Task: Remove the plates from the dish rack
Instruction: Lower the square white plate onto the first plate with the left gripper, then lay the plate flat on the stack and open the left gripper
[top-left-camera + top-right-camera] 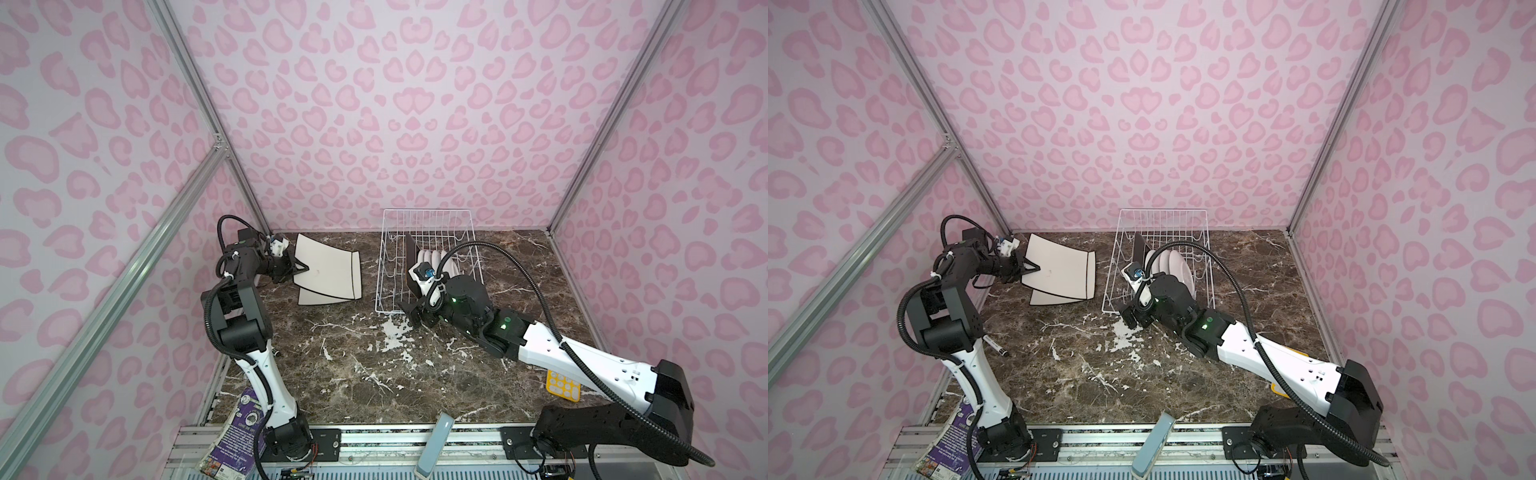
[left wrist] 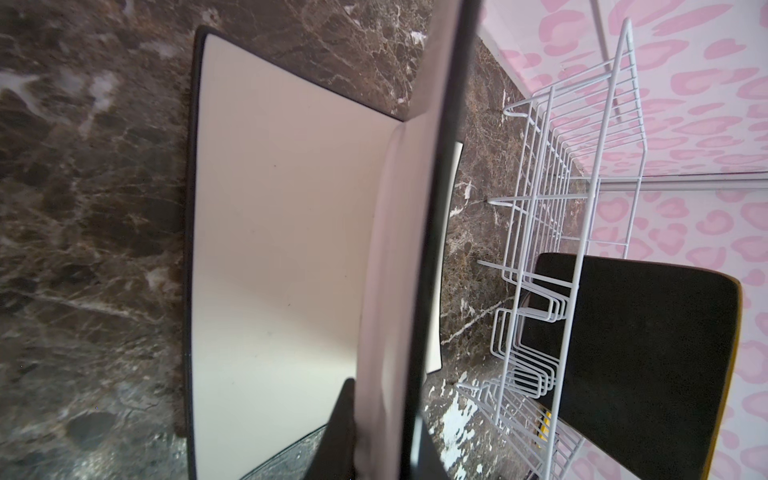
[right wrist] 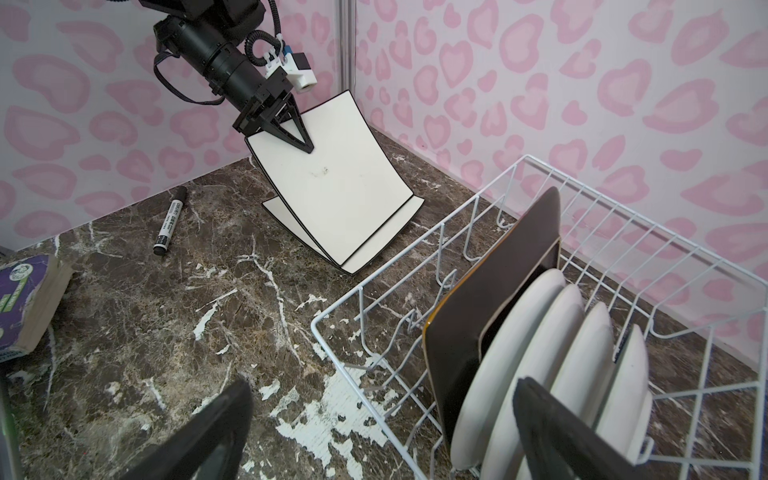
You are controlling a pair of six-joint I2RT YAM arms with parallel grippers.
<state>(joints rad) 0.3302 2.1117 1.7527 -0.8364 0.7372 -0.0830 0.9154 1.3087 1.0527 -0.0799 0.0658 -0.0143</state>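
**L gripper** (image 1: 299, 268) (image 3: 300, 138): jaws clamped on the edge of a cream plate (image 1: 328, 268) (image 1: 1061, 268). The gripped edge is raised and the plate tilts down away from the arm. Its low edge meets the 2nd cream plate (image 1: 316, 297) (image 3: 370, 259). That plate lies flat on the table (image 1: 374, 374), rear left, just beside the rack (image 1: 428, 212) (image 1: 1163, 212). Whether the two plates touch cannot be told.

**R gripper** (image 1: 415, 311) (image 3: 382, 386): jaws wide apart, nothing btwn them, raised at the rack's near end. In the R wrist view one finger (image 3: 557, 428) sits in front of the round plates (image 3: 540, 361). The other is over bare table outside the wire. Contact w/ plates or wire is not discernible.

**Rack:** rear centre, against the back wall (image 1: 415, 124).
- Brown plate (image 1: 410, 253) (image 2: 644, 353) stands upright on edge, on the side nearest the L gripper.
- Next to it are four round plates on edge in a close row, plain white sides showing in both top views.

**Also on table:** marker (image 3: 170, 220) near the L arm and a book (image 3: 25, 299) at the front-left edge.
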